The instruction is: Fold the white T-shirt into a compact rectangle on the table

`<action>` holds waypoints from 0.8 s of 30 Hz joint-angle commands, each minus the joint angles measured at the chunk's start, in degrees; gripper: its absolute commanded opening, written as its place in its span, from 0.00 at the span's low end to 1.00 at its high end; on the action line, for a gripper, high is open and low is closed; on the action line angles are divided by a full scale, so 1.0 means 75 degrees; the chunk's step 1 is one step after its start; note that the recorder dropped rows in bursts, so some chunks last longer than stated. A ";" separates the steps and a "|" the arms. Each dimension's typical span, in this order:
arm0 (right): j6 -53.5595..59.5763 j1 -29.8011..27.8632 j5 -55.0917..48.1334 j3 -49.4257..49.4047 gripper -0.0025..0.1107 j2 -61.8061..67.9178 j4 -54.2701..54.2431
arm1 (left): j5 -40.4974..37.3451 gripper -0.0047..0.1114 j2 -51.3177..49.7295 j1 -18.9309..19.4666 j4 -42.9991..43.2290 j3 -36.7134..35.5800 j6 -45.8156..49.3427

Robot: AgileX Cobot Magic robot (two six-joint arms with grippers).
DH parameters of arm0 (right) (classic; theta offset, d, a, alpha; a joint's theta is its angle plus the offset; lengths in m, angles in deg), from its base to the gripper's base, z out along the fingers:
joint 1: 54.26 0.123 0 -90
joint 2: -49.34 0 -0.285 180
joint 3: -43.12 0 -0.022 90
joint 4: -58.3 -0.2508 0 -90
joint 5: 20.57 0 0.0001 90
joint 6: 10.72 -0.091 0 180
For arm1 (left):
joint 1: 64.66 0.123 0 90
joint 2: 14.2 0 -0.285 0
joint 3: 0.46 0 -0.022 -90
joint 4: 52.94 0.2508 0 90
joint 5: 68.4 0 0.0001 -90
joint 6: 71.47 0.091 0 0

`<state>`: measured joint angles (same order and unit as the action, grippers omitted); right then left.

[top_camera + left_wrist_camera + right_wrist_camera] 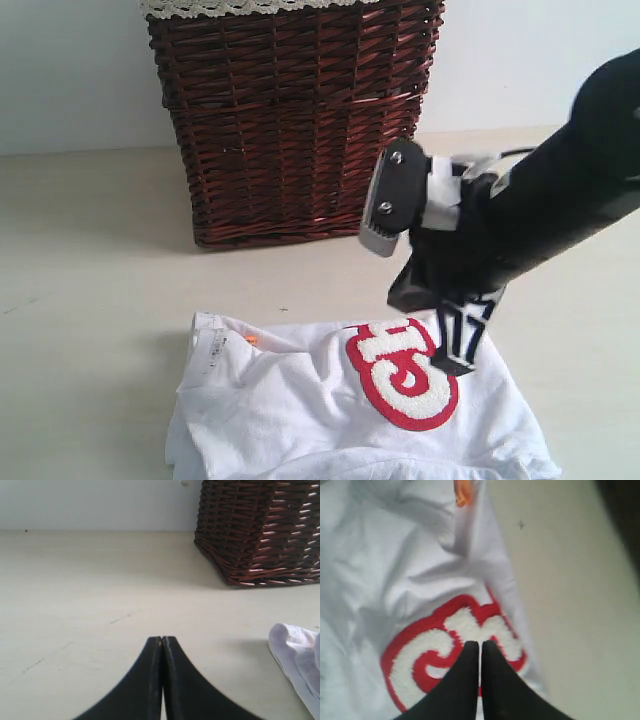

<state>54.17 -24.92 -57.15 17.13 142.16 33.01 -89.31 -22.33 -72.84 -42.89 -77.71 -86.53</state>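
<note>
The shirt (300,410) lies rumpled on the counter (90,300) at 6 o'clock in the exterior view, part of it cut off by the frame edge. Its red-edged lettering (405,375) faces up and its orange tag (250,340) shows near the collar at 10 o'clock. It is bunched, but roughly a rectangle, so most of the folding looks done.

The right gripper (460,355) is moving fast, well above the shirt's 3 o'clock side, clenched. The right wrist view shows no cloth between its jaws, and the tips are clear of the fabric. The left gripper (161,640) is clenched too, empty, over bare counter with the shirt's edge near it.

The step in hand looks like pulling the right arm away from the shirt. To do it well, the right gripper should keep clear of the free 3 o'clock edge and the thick lettering. It should leave the cloth as it lies. The left gripper would help by staying off the 9 o'clock side so the shirt does not shift. The basket (290,120) stands at 12 o'clock, so keep the arm's swing clear of it.
</note>
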 commanded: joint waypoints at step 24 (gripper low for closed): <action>-0.6281 -0.3792 -0.0140 -0.2515 0.15 -0.9733 0.1976 | 0.0063 0.05 0.0045 -0.0049 -0.0038 0.0005 0.0017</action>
<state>9.50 -49.22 -56.78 3.49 73.55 46.72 -89.31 -22.33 -72.84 -42.89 -77.71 -86.53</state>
